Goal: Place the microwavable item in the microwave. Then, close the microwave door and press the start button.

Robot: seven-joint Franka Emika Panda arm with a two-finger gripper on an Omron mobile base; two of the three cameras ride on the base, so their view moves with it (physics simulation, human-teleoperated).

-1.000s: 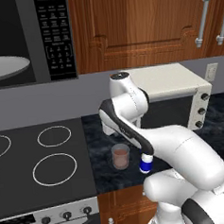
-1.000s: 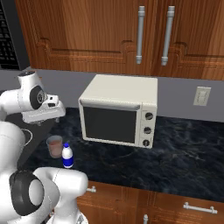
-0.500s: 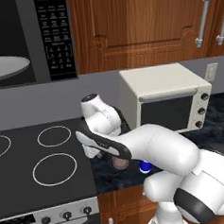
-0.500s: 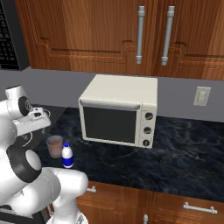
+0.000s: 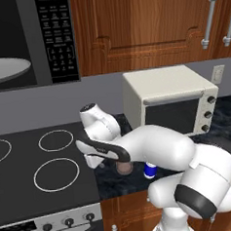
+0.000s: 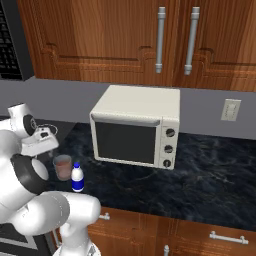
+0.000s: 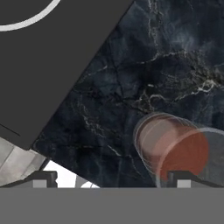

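On the dark counter (image 6: 210, 180), just left of the white bottle (image 6: 77, 178), the glass tumbler (image 6: 62, 166) is approached by the wide-open gripper (image 7: 111, 177); smooth, breakable walls are best clasped mid-height.

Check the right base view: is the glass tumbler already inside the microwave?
No. The glass tumbler stands on the dark marble counter, next to the small white bottle and in front of the toaster oven.

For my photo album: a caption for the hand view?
Open end effector hovers over marble counter, glass tumbler by one fingertip.
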